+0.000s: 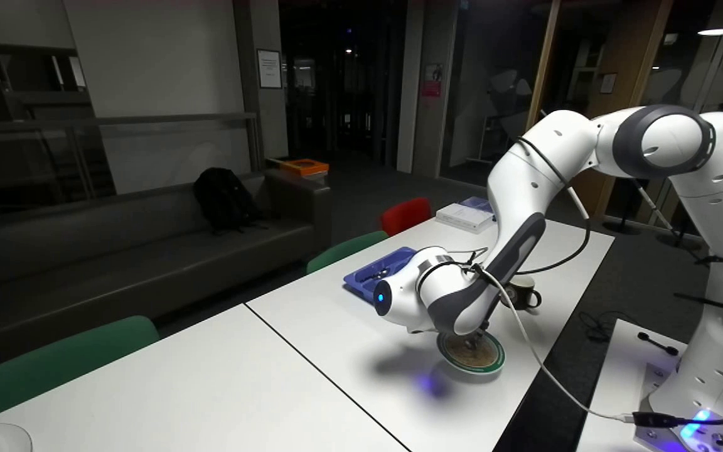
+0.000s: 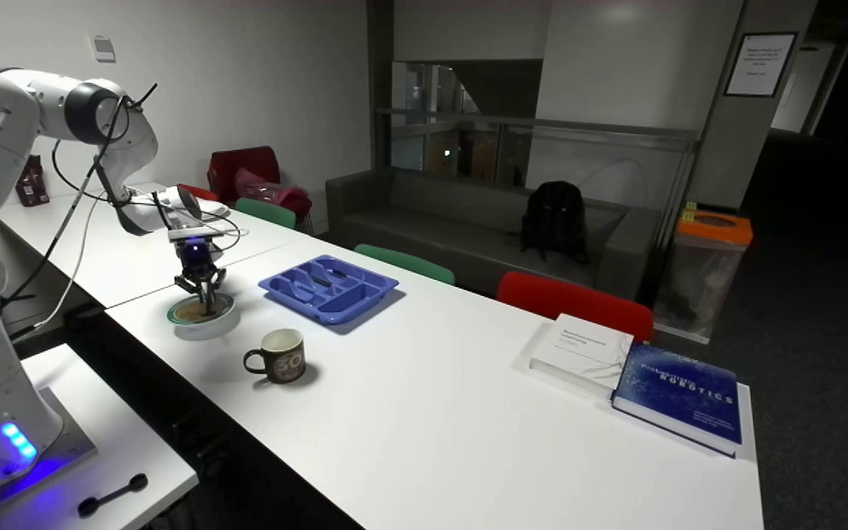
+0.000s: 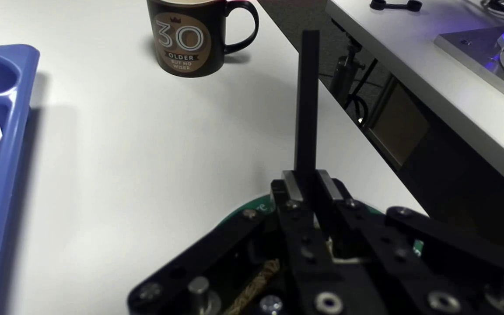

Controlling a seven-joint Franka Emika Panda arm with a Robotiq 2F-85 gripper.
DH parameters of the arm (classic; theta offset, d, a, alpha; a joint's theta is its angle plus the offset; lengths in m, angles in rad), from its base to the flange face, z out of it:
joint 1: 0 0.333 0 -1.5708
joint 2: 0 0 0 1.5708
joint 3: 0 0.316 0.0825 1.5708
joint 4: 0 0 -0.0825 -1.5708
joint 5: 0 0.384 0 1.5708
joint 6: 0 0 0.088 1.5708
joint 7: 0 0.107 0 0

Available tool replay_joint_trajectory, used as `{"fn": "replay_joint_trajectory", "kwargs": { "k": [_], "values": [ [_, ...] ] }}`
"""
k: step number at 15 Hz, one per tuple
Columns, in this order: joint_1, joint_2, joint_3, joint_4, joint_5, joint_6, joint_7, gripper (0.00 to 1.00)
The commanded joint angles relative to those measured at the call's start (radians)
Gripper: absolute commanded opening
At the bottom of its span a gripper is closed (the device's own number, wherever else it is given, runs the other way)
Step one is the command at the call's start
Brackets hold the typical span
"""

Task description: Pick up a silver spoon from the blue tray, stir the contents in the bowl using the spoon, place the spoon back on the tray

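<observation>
Fingers (image 3: 293, 188) pinched narrowly on the black-handled spoon (image 3: 307, 100), over the bowl (image 2: 207, 331) — pick-up done. Stirring the contents (image 2: 189, 311) looks the current step, spoon tip unclear — return to the blue tray (image 3: 2, 201) remains.

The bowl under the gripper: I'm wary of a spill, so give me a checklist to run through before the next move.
1. Grip: ok; the gripper is shut on what is likely the spoon's handle.
2. Gripper over the bowl: ok, in both exterior views.
3. Fingertips clear of the contents: cannot tell; depth is unclear.
4. Stirring end inside the bowl: cannot tell; hidden.
5. Mug: ok; upright, apart from the bowl.
6. Blue tray: ok; apart from the bowl.
</observation>
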Motion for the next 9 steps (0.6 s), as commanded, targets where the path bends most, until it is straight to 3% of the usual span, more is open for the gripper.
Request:
{"fn": "replay_joint_trajectory", "kwargs": {
  "k": [1, 9],
  "values": [
    [0.022, 0.012, 0.002, 0.065, 0.009, -0.049, -0.018, 0.03],
    [0.034, -0.013, -0.004, 0.107, 0.020, -0.109, 0.011, 0.03]
  ]
}}
